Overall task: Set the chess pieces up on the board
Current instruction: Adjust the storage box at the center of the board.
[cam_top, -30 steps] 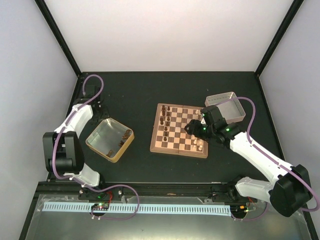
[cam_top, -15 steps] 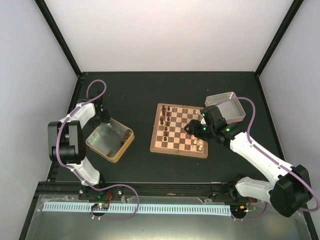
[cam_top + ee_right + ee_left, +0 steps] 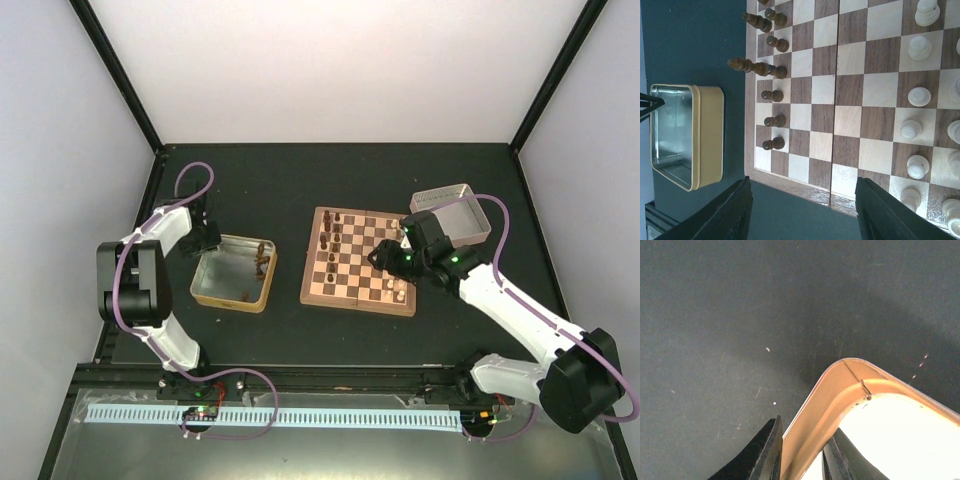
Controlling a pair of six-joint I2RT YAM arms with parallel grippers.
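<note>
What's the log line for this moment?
left gripper: shut on gold tin wall | right gripper: open over board | dark pieces: several on board

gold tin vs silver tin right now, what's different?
The gold tin sits left of the board; the silver tin sits at its far right corner. The gold tin holds a few dark pieces; none show in the silver tin. The left claw grips the gold tin's wall; no claw is on the silver tin. Both are open rectangular tins.

Left arm (image 3: pixel 160 232) and right arm (image 3: pixel 520 310): white links, black joints, purple cable (image 3: pixel 195 166) each. Green LEDs (image 3: pixel 453 260) just behind right pincer (image 3: pixel 802 217); fingers (image 3: pixel 880 215) black, tapered.
</note>
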